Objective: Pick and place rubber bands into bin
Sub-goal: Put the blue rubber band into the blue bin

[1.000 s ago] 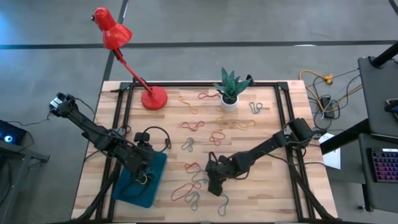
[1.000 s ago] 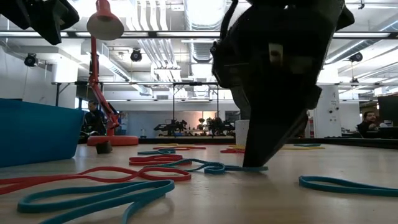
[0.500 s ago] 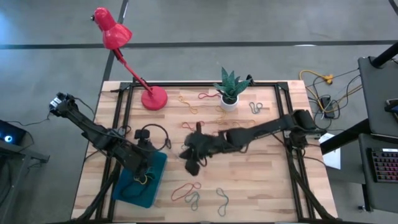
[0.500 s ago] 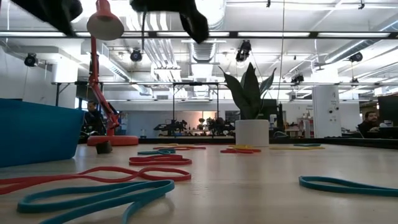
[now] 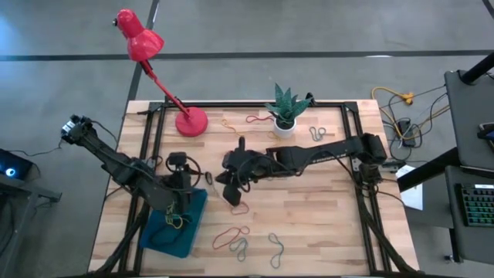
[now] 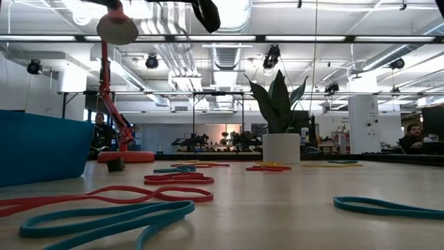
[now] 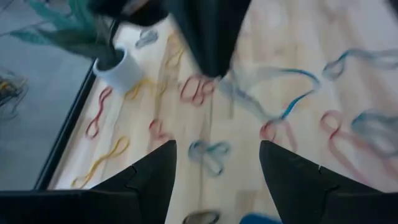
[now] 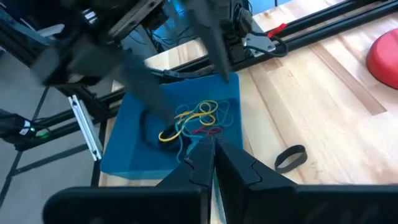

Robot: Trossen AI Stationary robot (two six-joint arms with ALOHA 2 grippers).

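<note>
Right gripper [image 5: 229, 185], fingers pinched on a thin grey-blue rubber band [image 8: 186, 147], hangs mid-table beside your shallow teal-blue bin [image 5: 177, 224] at the near-left corner; left gripper [image 5: 182, 180] part open over it.

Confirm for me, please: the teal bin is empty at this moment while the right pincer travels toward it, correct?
Not quite. The bin is not empty: the right wrist view shows yellow, red and blue rubber bands lying inside it. The rest holds, as the right pincer hangs above the table beside the bin, with its jaws together.
</note>
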